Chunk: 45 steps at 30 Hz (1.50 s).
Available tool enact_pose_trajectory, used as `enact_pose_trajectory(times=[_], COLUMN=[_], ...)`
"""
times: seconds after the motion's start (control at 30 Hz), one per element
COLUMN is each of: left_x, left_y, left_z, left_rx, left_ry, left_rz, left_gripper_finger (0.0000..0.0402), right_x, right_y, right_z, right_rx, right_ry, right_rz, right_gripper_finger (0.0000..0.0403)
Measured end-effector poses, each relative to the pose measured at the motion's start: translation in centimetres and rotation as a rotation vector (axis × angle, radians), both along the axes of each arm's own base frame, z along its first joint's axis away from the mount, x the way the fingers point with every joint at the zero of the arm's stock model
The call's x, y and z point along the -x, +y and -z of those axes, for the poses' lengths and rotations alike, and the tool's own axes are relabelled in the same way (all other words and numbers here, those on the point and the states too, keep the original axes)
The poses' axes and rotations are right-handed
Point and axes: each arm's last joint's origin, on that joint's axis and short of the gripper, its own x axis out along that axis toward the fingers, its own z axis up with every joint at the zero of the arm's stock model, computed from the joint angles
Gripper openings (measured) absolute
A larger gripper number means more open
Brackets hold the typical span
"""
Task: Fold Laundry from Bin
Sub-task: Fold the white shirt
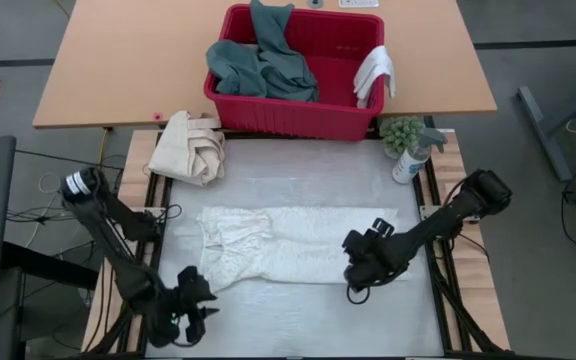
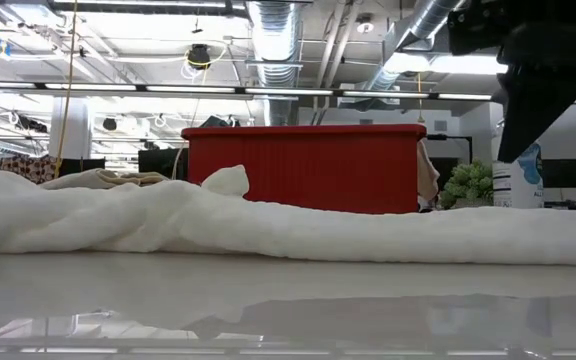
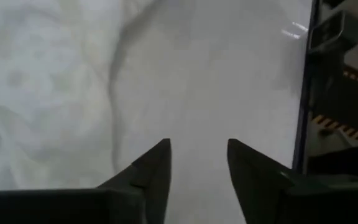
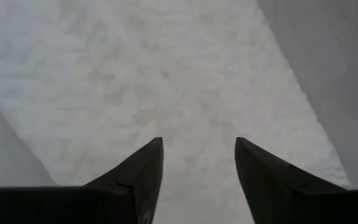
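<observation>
While towel-draped (image 1: 288, 250), glossy white tabletop (image 1: 298, 170)

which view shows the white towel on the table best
The high view: the white towel lies spread across the table, outline mostly clear. The low view shows it only edge-on as a long ridge. Each wrist view shows just a close patch of its fabric.
</observation>
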Motion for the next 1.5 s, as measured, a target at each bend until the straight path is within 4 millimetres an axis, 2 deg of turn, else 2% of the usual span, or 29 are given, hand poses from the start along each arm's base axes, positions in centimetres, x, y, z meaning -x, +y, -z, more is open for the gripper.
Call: enact_pose_trajectory(times=[0.07, 0.17, 0.33, 0.47, 0.63, 0.83, 1.03, 1.3, 1.4, 1.5], left_x=[-0.3, -0.7, -0.3, 0.1, 0.1, 0.7, 0.3, -0.3, -0.5, -0.7], left_y=[-0.3, 0.2, 1.0, 1.4, 1.4, 2.5, 2.3, 1.7, 1.6, 1.6], left_z=[0.5, 0.8, 1.2, 1.4, 1.2, 1.4, 1.3, 3.6, 4.1, 4.1], left_rx=[0.021, 0.068, 0.079, 0.069, 0.056, -0.087, -0.079, -0.129, -0.111, -0.103], left_ry=[0.002, 0.031, 0.137, 0.157, 0.155, 0.171, 0.135, 0.226, 0.257, 0.251], left_rz=[-0.021, -0.115, -0.203, -0.254, -0.229, -0.250, -0.230, -0.230, -0.230, -0.232], left_gripper_finger=[0.0176, 0.0207, 0.0215, 0.0208, 0.0196, 0.0183, 0.0174, 0.0156, 0.0138, 0.0099], right_x=[-0.1, -0.1, 0.0, 0.0, 0.0, -0.1, -0.1, -0.1, -0.1, -0.1], right_y=[0.1, 0.1, 0.3, 0.3, 0.3, 0.3, 0.3, 0.5, 0.5, 0.5], right_z=[0.3, 0.4, 0.4, 0.4, 0.4, 0.4, 0.4, 0.4, 0.4, 0.4], right_rx=[0.001, -0.005, 0.001, 0.000, 0.000, -0.006, -0.009, -0.015, -0.016, -0.019], right_ry=[0.010, 0.013, -0.002, -0.005, -0.007, -0.017, -0.023, -0.029, -0.028, -0.031], right_rz=[0.002, 0.008, 0.030, 0.031, 0.035, 0.048, 0.055, 0.051, 0.052, 0.059], right_gripper_finger=[0.0248, 0.0259, 0.0260, 0.0260, 0.0260, 0.0260, 0.0260, 0.0260, 0.0260, 0.0260])
